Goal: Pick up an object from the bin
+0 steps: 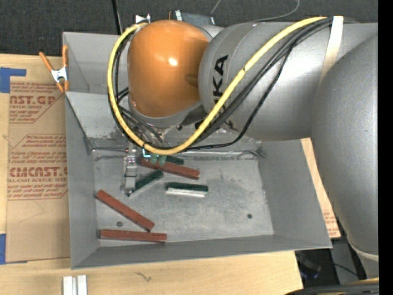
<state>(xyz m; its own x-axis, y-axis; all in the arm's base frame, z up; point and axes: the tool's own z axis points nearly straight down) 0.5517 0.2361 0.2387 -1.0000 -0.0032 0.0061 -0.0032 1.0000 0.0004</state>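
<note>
1. At the left of the bin [80,183], a slanted red stick [123,209] and a flat red stick [132,235] lie on the floor near the front wall, well apart from my tool. Both look untouched.
2. My gripper [130,177] is low over the floor, left of centre. I cannot tell whether it is open or closed, and I see nothing held in it.
3. Just beside it on the right lies a green stick [149,179], flat and tilted. It is the nearest thing, so I judge it the likely pick.
4. Further right lie an upper red stick [178,171] and a pale stick [186,190], both flat on the floor.
5. My reading: I am down in the bin, but nothing is lifted. Gripping and raising are left.
</note>
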